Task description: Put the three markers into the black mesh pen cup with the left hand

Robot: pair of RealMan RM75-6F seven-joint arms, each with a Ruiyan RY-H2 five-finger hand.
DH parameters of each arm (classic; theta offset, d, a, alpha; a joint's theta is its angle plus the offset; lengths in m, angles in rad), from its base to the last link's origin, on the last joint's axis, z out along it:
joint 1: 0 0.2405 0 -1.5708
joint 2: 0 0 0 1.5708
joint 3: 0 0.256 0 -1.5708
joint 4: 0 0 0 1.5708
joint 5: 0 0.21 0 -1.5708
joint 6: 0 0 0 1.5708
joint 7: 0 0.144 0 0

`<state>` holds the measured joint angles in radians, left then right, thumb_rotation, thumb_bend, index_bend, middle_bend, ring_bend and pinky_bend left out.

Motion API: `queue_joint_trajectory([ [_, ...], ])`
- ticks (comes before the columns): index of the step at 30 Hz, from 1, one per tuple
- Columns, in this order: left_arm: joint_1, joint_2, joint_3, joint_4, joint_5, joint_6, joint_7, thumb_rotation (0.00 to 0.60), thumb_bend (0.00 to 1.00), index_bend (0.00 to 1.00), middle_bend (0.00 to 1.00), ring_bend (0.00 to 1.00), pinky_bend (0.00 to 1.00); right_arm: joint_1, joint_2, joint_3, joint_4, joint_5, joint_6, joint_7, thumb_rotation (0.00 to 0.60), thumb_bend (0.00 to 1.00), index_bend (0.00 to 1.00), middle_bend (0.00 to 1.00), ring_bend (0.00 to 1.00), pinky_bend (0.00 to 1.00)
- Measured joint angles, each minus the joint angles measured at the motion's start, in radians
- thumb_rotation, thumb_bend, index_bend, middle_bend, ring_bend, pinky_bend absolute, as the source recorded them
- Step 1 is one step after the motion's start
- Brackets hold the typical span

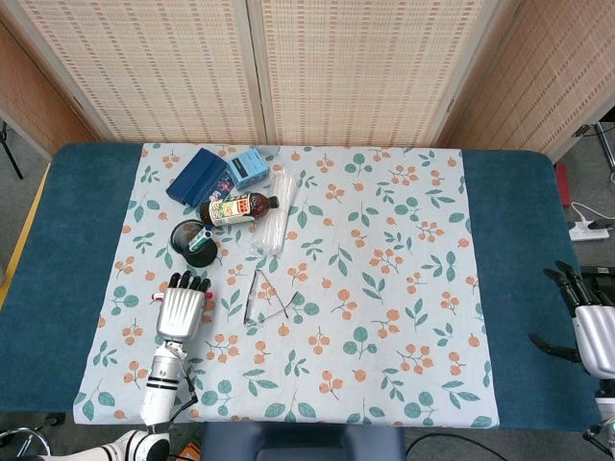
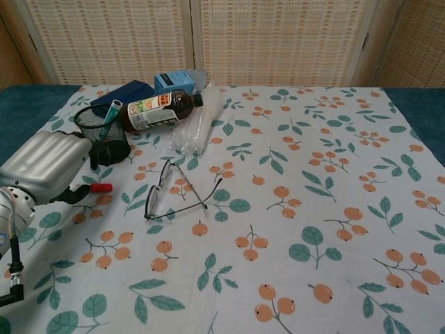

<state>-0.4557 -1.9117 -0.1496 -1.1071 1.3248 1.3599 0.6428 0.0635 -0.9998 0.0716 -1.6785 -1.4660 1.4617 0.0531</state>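
The black mesh pen cup (image 1: 190, 244) (image 2: 104, 136) stands on the left of the cloth, with a green-capped marker (image 1: 199, 239) (image 2: 111, 114) leaning in it. Just in front of the cup a red marker (image 2: 100, 187) lies flat on the cloth; only its red cap shows in the chest view and both ends in the head view. My left hand (image 1: 182, 309) (image 2: 43, 167) is over that marker's body, fingers stretched toward the cup and dark fingertips (image 2: 97, 154) close to its base. My right hand (image 1: 588, 325) sits at the table's right edge, fingers spread, holding nothing.
Behind the cup lie a brown bottle (image 1: 238, 208) (image 2: 157, 110), a light blue box (image 1: 248, 167) and a navy case (image 1: 198, 176). A clear plastic sleeve (image 1: 277, 223) (image 2: 197, 125) and folded glasses (image 1: 265, 298) (image 2: 178, 191) lie right of the cup and marker.
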Motion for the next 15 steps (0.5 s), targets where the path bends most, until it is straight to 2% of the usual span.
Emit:
queue_joint_trajectory([
  [7, -0.017, -0.056, -0.015, 0.106, -0.027, -0.049, -0.023, 0.600, 0.30, 0.39, 0.38, 0.25, 0.28, -0.002, 0.002, 0.001, 0.000, 0.002, 0.003, 0.003, 0.600, 0.00, 0.16, 0.06, 0.29, 0.30],
  [15, -0.041, -0.093, -0.037, 0.179, -0.032, -0.060, -0.040, 0.600, 0.30, 0.39, 0.38, 0.26, 0.28, -0.002, 0.003, 0.002, 0.003, 0.003, 0.001, 0.008, 0.600, 0.00, 0.16, 0.06, 0.30, 0.30],
])
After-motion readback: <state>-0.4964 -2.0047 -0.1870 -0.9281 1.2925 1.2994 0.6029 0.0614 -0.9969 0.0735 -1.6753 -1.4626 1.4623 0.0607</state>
